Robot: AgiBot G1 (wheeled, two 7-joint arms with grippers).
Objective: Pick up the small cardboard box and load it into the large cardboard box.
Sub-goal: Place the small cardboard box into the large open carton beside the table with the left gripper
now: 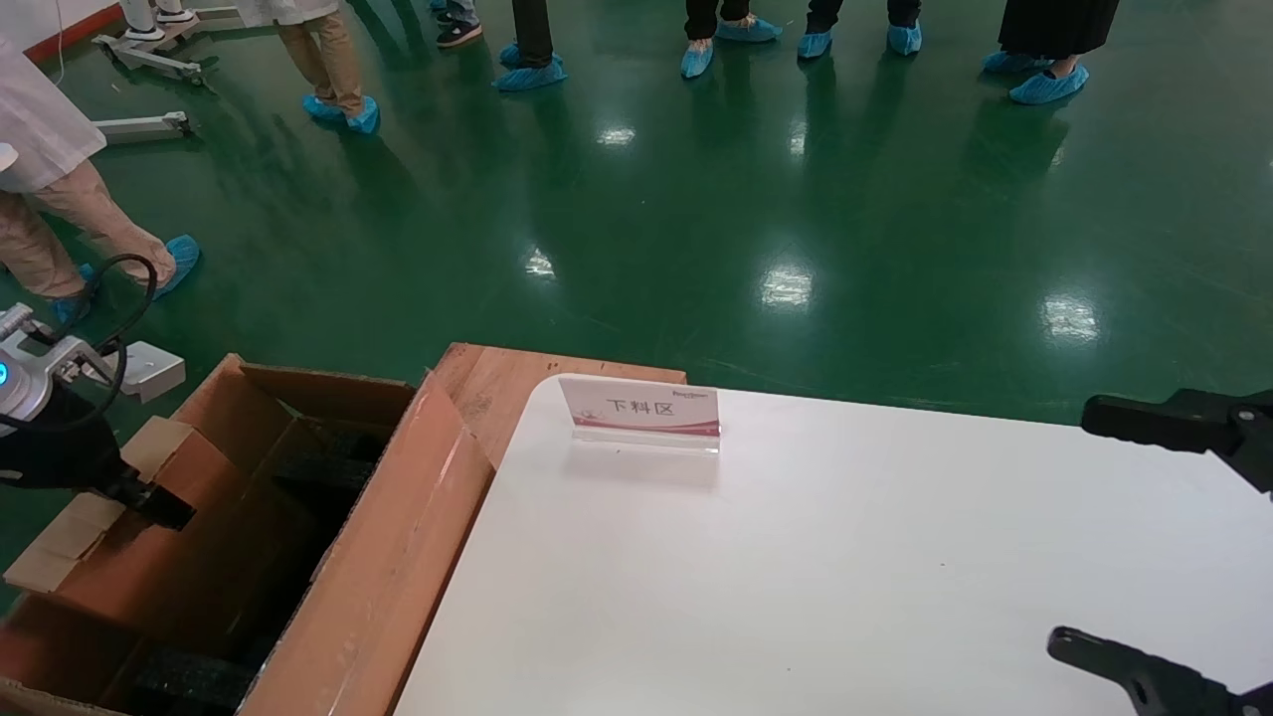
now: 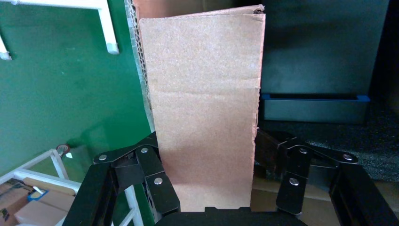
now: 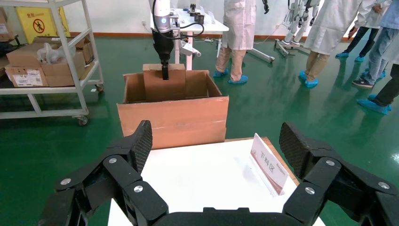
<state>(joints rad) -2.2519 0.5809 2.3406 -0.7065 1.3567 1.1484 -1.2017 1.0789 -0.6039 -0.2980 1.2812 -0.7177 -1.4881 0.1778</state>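
Small box point(image 2: 204, 108) sits between the left jaws point(image 2: 207, 181), pinched on both sides, and hangs inside the large box point(image 1: 328, 557) mouth. We judge pickup done, release left. Left arm reaches down over the carton. Right jaws point(image 3: 216, 155) spread, idle above the table point(image 1: 845, 557).

Count of things in view — by kind

One large cardboard box point(image 1: 328, 557), one small cardboard box point(image 2: 204, 113), one white worktop point(image 1: 845, 577), one sign stand point(image 1: 641, 413) — and two grippers, left point(image 2: 207, 188), right point(image 3: 216, 155).
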